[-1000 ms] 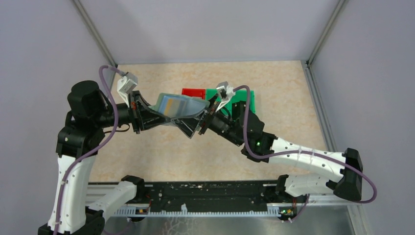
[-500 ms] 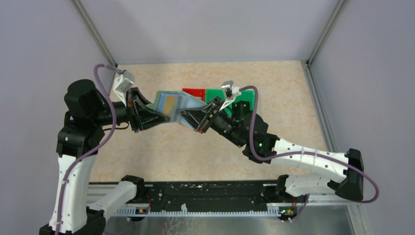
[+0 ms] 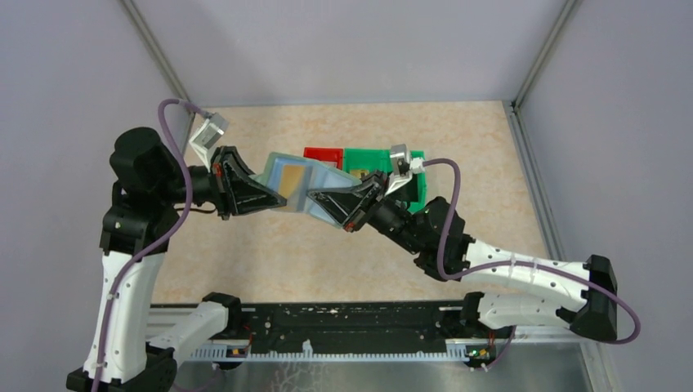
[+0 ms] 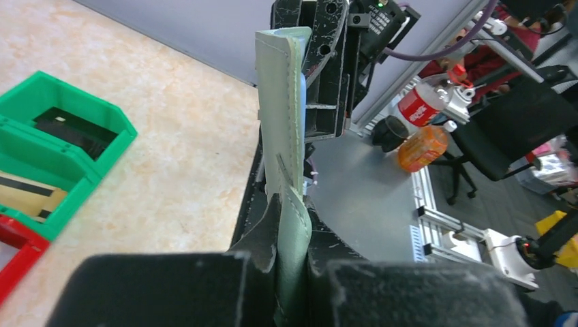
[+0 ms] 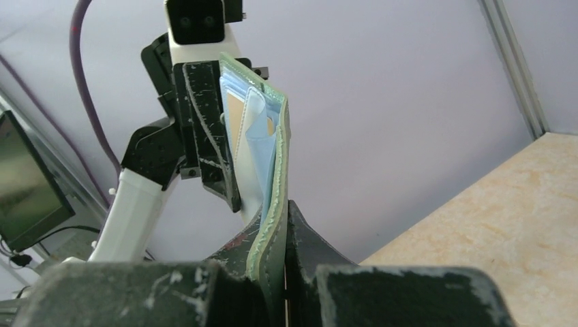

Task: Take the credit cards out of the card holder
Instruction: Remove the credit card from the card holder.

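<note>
The left gripper (image 3: 266,194), black hard plastic with scuffed triangular fingers, is pressed together on the 9 o'clock end of the flat pale grey-green folding card holder (image 3: 304,184). In its wrist view the padded fingers (image 4: 170,289) clamp the soft material edge-on, and a neat row of stitching runs along the rim. The card holder hangs in the air above the middle of the speckled beige table (image 3: 245,261), spread open between the two arms and touching nothing else. Its inner pockets are pale blue, and a stiff tan card (image 3: 290,178) sits in one of them, face up to the overhead camera. From the right wrist, thin pale blue pocket layers (image 5: 255,133) stand tucked beside it.

The right gripper (image 3: 328,209), of the same worn black plastic, pinches the 4 o'clock end of the card holder, its jaws closed on the stitched edge.

At 12 o'clock from the holder a red plastic bin (image 3: 323,154) lies on the table. A green plastic bin (image 3: 413,163) touches it at 3 o'clock. In the left wrist view, one green section holds a flat dark card (image 4: 65,133). The next holds a tan card with a black stripe (image 4: 24,196).
</note>
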Robot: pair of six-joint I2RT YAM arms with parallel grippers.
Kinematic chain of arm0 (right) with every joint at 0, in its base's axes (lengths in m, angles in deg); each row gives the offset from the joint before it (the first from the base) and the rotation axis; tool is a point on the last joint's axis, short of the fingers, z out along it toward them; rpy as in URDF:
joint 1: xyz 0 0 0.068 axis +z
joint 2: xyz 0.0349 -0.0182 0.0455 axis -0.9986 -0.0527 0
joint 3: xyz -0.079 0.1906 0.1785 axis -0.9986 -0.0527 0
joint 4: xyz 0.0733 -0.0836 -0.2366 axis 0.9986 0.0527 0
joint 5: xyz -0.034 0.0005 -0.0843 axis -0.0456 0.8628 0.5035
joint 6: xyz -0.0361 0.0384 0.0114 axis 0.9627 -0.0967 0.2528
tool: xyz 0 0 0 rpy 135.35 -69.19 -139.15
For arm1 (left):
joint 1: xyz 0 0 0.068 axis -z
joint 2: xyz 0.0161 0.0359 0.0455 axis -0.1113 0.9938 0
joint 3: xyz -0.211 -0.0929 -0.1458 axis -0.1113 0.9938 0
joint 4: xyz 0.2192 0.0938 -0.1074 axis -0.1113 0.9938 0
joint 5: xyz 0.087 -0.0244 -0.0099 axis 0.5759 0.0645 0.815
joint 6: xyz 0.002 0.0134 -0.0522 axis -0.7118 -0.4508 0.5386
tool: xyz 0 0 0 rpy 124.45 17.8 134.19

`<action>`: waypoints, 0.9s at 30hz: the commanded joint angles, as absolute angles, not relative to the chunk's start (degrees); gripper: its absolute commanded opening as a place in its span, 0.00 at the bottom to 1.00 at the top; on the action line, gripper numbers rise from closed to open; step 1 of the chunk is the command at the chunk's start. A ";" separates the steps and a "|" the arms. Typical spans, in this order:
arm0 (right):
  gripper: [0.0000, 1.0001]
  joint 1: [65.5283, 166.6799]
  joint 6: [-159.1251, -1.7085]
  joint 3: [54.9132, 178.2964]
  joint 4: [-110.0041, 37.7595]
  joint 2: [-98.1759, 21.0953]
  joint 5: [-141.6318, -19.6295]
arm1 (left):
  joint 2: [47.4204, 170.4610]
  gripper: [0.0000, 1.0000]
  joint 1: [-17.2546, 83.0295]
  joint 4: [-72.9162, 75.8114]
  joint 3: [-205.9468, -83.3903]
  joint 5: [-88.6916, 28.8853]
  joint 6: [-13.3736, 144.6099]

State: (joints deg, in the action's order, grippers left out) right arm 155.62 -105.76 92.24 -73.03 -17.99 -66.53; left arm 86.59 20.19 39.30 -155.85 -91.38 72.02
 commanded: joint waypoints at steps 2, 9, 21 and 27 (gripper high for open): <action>0.01 154.82 -104.63 88.76 -79.77 -15.82 -64.54 | 85.96 0.02 21.07 36.27 -156.39 -99.04 76.48; 0.65 153.95 -105.47 88.65 -75.86 -12.40 -64.89 | 85.89 0.00 21.07 40.01 -157.05 -95.10 71.64; 0.99 156.39 -101.22 97.92 -63.57 -15.08 -55.04 | 83.41 0.00 21.07 48.24 -156.27 -69.60 55.41; 0.99 156.92 -99.77 100.50 -61.86 -16.60 -55.95 | 83.28 0.00 21.02 49.16 -156.02 -74.71 54.87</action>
State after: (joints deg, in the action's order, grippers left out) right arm 155.88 -101.98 95.54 -62.48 -15.72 -56.91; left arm 83.95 20.87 48.54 -155.98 -73.02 57.13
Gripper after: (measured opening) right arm 0.985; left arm 0.052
